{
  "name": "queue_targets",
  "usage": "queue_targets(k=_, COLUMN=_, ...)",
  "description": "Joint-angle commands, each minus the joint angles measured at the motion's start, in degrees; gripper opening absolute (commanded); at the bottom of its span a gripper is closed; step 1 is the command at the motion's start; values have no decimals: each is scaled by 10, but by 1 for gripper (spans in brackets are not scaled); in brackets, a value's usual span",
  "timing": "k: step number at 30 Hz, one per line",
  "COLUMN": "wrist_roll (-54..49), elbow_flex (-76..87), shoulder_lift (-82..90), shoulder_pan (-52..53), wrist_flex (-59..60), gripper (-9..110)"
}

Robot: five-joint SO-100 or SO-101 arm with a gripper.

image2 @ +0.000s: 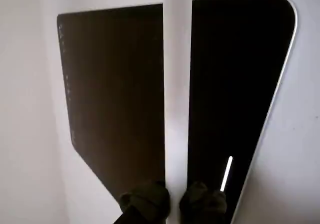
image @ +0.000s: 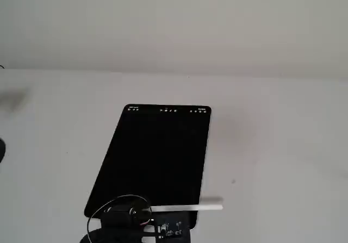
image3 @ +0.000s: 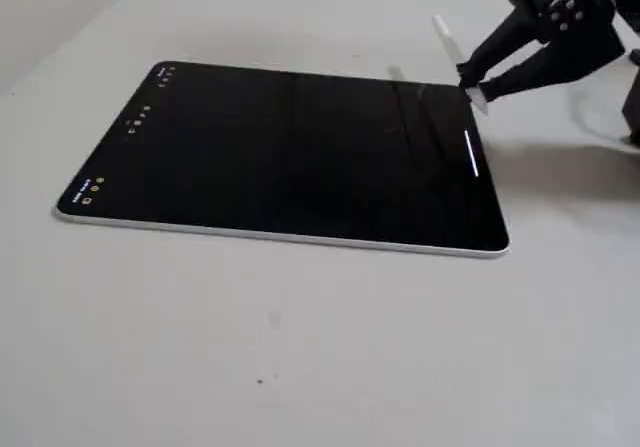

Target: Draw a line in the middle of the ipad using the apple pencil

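**Pencil clamped, short white stroke on the iPad**

iPad (image3: 280,157) lies flat on the grey table (image3: 300,367), screen black except for small toolbar icons along one short edge. Gripper (image3: 472,79) is closed on the Apple Pencil (image3: 447,39) at the opposite short edge, and the tip looks to be clear of the glass. Wrist view has the pencil (image2: 177,83) running straight across the screen, with a short white line (image2: 226,173) just beside the fingers (image2: 202,201).

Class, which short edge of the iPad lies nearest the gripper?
The edge beside the white stroke, where the gripper holds the pencil; the opposite short edge carries the small icons.
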Motion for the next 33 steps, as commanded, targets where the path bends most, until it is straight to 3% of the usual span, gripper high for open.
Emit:
queue_targets(k=1, wrist_roll=2, elbow_flex=-4, shoulder_lift=9, shoulder_pan=6, wrist_flex=1, gripper=0)
queue_targets(k=21, wrist_roll=-15, elbow_flex=-4, shoulder_lift=9, shoulder_pan=-10, wrist_flex=-2, gripper=0)
queue_targets(k=25, wrist_roll=-185, elbow_flex=3, shoulder_lift=9, shoulder_pan=-40, wrist_flex=-4, gripper=0)
queue_targets(k=33, wrist_roll=-370, elbow_flex=3, shoulder_lift=10, shoulder_pan=-65, wrist_flex=-94, gripper=0)
